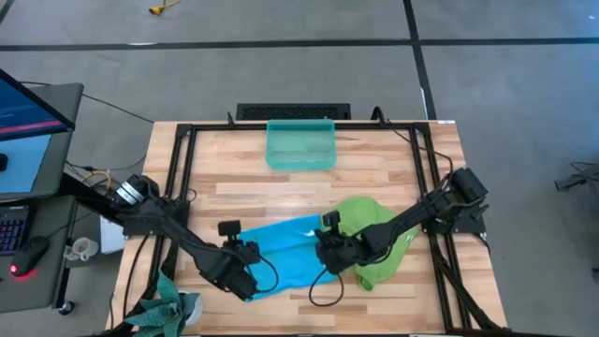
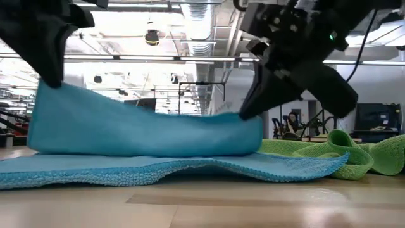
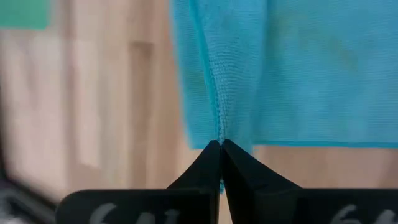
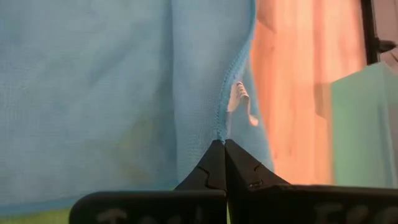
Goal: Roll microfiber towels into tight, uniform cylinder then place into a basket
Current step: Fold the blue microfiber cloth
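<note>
The sky-blue microfiber towel (image 1: 285,251) lies on the wooden table near its front. One edge is raised off the lower layer, which lies flat (image 2: 158,168), and the raised part forms a wall (image 2: 145,130) between my two grippers. My left gripper (image 1: 245,283) is shut on the raised edge's left end. My right gripper (image 1: 329,255) is shut on its right end. The lime-green towel (image 1: 379,239) lies crumpled to the right, partly under my right arm. The teal basket (image 1: 300,144) stands at the table's far middle. My left gripper pinches the blue towel's hemmed edge (image 3: 219,127) between its two fingertips, coming from above and slanting down. That end (image 2: 54,88) is held above the table, and the cloth hangs below it onto the lower layer. My right gripper pinches the hemmed edge (image 4: 220,124) beside a small white tag (image 4: 239,99) between its two fingertips, slanting down from the right. That end (image 2: 243,120) is held lower than the left one, and the cloth sags slightly between the two grips.
Black frame rails (image 1: 182,178) run along the table's left, right and far sides. A dark teal cloth bundle (image 1: 173,309) sits at the near left corner. A desk with a monitor (image 1: 28,112) stands off the table's left. Bare wood (image 1: 281,192) lies between the towels and the basket.
</note>
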